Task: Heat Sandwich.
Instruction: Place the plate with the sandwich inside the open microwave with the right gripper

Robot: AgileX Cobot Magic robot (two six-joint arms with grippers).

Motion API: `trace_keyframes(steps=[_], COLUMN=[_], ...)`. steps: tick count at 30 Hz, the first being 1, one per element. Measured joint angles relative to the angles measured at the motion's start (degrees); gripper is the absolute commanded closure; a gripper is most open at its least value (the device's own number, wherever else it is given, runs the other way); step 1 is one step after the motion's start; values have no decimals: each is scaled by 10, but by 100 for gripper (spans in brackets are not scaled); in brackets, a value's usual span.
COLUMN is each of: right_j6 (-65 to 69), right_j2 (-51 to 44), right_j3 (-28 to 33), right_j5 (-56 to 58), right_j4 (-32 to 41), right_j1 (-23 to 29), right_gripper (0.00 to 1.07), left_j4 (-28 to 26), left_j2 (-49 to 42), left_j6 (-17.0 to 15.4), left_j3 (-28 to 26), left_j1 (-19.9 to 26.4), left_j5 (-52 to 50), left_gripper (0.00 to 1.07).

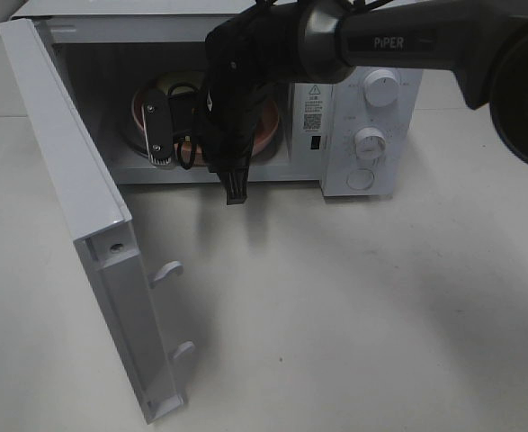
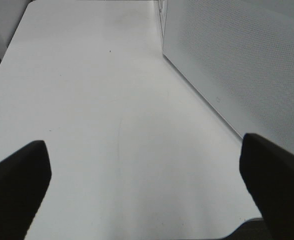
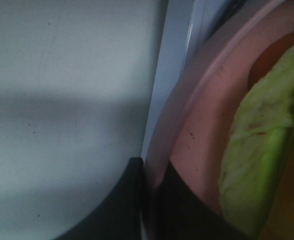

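The sandwich [image 3: 257, 150] shows only in the right wrist view, as a green filling layer lying on the round pink plate [image 3: 202, 125]. From the high camera the plate [image 1: 268, 126] sits inside the open microwave [image 1: 371, 135], and my right arm covers the sandwich. My right gripper [image 3: 154, 200] is shut on the plate's rim, one dark finger on each side of it. It reaches into the cavity from the upper right, with the gripper [image 1: 169, 126] over the plate's front right part. My left gripper [image 2: 147, 185] is open and empty above bare table.
The microwave door [image 1: 75, 207] is swung wide to the left, its latch hooks pointing toward the table's middle. Two knobs [image 1: 380, 90] are on the right panel. The microwave's perforated door stands close beside my left gripper.
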Motion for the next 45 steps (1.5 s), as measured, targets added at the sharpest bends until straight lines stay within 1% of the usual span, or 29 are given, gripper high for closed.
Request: trace_keyframes(steps=[4, 10, 24, 28, 29, 31, 32, 33, 34, 35, 36, 37, 38, 39, 40, 41, 44, 45], right_j6=[10, 10, -64, -68, -68, -68, -68, -68, -66, -58, -48, -48, -40, -16, -5, -5, 28, 32], right_j2=[19, 33, 39, 39, 39, 39, 39, 39, 39, 39, 39, 39, 39, 39, 39, 39, 39, 39], right_j3=[-32, -53, -55, -55, -55, -56, -56, -57, -58, -58, -58, -58, -58, -58, -58, -58, -58, -58], right_j5=[1, 1, -1, 0, 0, -2, -2, -2, -2, -1, 0, 0, 0, 0, 0, 0, 0, 0], right_j4=[1, -1, -1, -1, 0, 0, 0, 0, 1, 2, 2, 2, 1, -1, -2, -2, -3, -3], right_j1=[-8, -12, -12, -12, -12, -12, -12, -12, -12, -12, -12, -12, -12, -12, -12, -12, -12, -12], right_gripper=[107, 107, 105, 101, 99, 91, 91, 88, 84, 72, 66, 66, 61, 55, 47, 47, 36, 34], left_j4=[0, 0, 0, 0, 0, 0, 0, 0, 0, 0, 0, 0, 0, 0, 0, 0, 0, 0], left_j2=[0, 0, 0, 0, 0, 0, 0, 0, 0, 0, 0, 0, 0, 0, 0, 0, 0, 0], left_j6=[0, 0, 0, 0, 0, 0, 0, 0, 0, 0, 0, 0, 0, 0, 0, 0, 0, 0], left_j3=[0, 0, 0, 0, 0, 0, 0, 0, 0, 0, 0, 0, 0, 0, 0, 0, 0, 0], left_j1=[0, 0, 0, 0, 0, 0, 0, 0, 0, 0, 0, 0, 0, 0, 0, 0, 0, 0], left_j5=[0, 0, 0, 0, 0, 0, 0, 0, 0, 0, 0, 0, 0, 0, 0, 0, 0, 0], left_gripper=[9, 9, 9, 9, 9, 9, 9, 9, 9, 9, 9, 9, 9, 9, 9, 9, 9, 9])
